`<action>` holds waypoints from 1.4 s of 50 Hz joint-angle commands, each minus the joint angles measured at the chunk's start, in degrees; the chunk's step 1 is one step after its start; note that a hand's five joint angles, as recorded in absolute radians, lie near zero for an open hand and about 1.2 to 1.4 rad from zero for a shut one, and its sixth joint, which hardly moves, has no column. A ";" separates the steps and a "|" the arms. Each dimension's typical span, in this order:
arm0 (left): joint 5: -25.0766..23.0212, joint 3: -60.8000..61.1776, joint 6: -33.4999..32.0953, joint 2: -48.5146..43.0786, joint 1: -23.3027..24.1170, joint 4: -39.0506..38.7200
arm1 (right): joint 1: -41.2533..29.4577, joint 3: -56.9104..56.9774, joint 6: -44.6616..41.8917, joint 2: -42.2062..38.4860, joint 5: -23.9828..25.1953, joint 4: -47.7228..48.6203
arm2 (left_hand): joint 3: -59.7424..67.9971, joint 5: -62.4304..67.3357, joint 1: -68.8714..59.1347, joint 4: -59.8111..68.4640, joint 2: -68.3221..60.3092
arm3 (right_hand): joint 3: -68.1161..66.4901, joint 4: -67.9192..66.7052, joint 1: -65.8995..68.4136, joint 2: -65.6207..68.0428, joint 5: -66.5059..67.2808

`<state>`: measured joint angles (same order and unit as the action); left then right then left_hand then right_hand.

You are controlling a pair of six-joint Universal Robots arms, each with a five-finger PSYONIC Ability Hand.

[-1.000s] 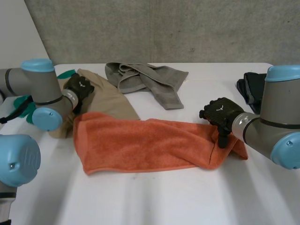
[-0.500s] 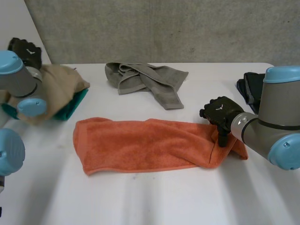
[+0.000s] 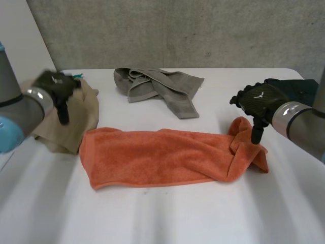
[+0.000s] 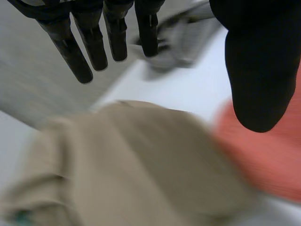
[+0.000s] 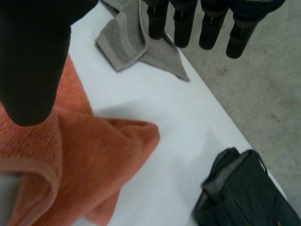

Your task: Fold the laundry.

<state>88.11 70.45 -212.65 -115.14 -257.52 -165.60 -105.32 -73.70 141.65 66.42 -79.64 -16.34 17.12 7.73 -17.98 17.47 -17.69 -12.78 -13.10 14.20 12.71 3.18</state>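
Observation:
An orange towel (image 3: 162, 155) lies lengthwise across the middle of the table, its right end bunched into a raised fold (image 5: 84, 155). My right hand (image 3: 256, 101) hovers open just above that end, its fingers (image 5: 181, 23) straight and its thumb clear of the cloth. At the table's left lies a tan cloth (image 3: 76, 122). My left hand (image 3: 56, 86) is over it, open, with fingers (image 4: 94, 42) spread and nothing between them and the thumb. The tan cloth (image 4: 127, 160) sits under the left palm, with the orange towel (image 4: 268, 160) beside it.
A crumpled grey towel (image 3: 162, 86) lies at the back middle. A dark garment (image 3: 289, 86) sits at the back right, near my right forearm. A bit of teal cloth (image 3: 77, 76) peeks out behind the tan cloth. A concrete wall stands behind the table.
My left arm swung away to the left and back, ending higher over the tan cloth, which now lies flat. My right hand lifted off the orange towel's right end, leaving it bunched.

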 commanded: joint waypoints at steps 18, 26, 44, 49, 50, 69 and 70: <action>-9.80 24.74 4.79 0.98 3.51 -10.62 | 7.49 -15.77 -8.32 2.75 5.20 3.06 | 12.77 12.16 -11.91 12.42 -12.20 | -15.56 -15.24 14.14 15.63 15.16; -7.08 22.54 2.25 -3.68 5.97 -10.80 | 7.14 -19.03 -6.04 -0.76 5.37 14.39 | 18.14 17.54 -17.28 17.79 -17.57 | -18.90 -18.59 17.49 18.98 18.50; -4.44 19.29 1.80 -4.04 7.91 -10.80 | 5.03 -18.06 0.29 -2.70 6.78 19.85 | 62.88 62.27 -62.02 62.53 -62.31 | -67.22 -66.90 65.80 67.29 66.82; -3.30 18.85 2.42 -1.76 6.95 -10.88 | 4.77 -17.88 0.20 -2.17 6.78 19.59 | 62.88 62.27 -62.02 62.53 -62.31 | -67.22 -66.90 65.80 67.29 66.82; -3.38 18.85 2.68 -1.14 6.86 -10.88 | 4.68 -17.88 0.20 -2.17 6.78 19.50 | 62.88 62.27 -62.02 62.53 -62.31 | -67.22 -66.90 65.80 67.29 66.82; -6.37 31.32 5.41 7.83 8.70 -5.87 | 5.21 -17.45 1.17 -1.73 6.69 18.89 | 12.91 12.31 -12.05 12.56 -12.34 | -67.22 -66.90 65.80 67.29 66.82; -6.46 31.59 5.41 7.39 8.70 -6.22 | 5.21 -17.44 1.43 -1.64 6.69 18.89 | 14.27 13.66 -13.41 13.92 -13.70 | -67.22 -66.90 65.80 67.29 66.82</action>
<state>81.87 98.84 -206.90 -106.44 -248.92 -171.12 -100.18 -91.39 142.24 64.72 -72.87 2.53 22.97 12.39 -23.53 22.51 -22.82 -67.92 -68.35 65.39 67.47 57.25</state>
